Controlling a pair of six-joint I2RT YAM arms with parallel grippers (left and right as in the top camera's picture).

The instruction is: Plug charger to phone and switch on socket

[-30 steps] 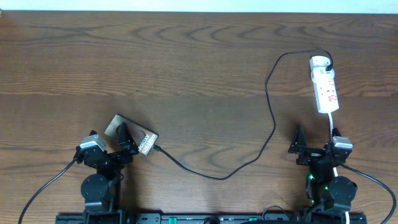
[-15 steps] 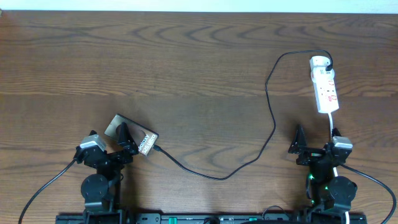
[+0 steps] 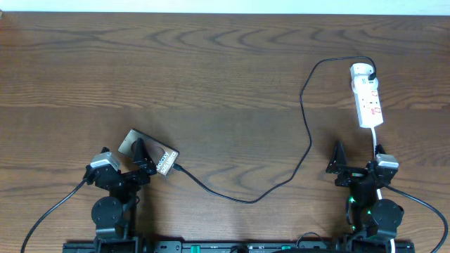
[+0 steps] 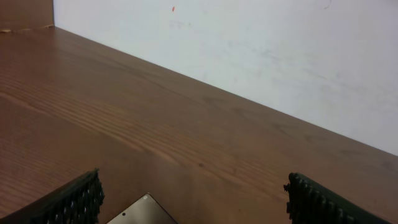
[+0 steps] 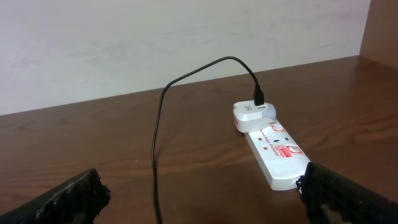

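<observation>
Well, there is one phone (image 3: 163,160) here, one charger cable (image 3: 307,133) and one power strip (image 3: 368,102), all lying on a brown wooden worktop (image 3: 211,70), with two arms parked along its near edge.

The phone, a flat brown slab with white lettering, lies at an angle near the front left. The left fingers (image 4: 71,200) are spread as wide as they go and hold nothing. From the wrist view one corner of the phone shows low down between them, and from overhead one finger overlaps the slab.

The thin black charger cable starts at the phone's right short edge, sags toward the front of the worktop, then climbs and loops over to a rounded white plug (image 3: 361,70) at the far end of the power strip. The cable's tip meets the phone's edge, though I cannot tell whether it is fully seated.

The white power strip lies lengthwise at the far right, with small red marks on its top face. One white lead runs from its near end toward the right arm. The right fingers (image 5: 68,199) are also fully apart and empty, well short of the strip, which lies ahead of them.
</observation>
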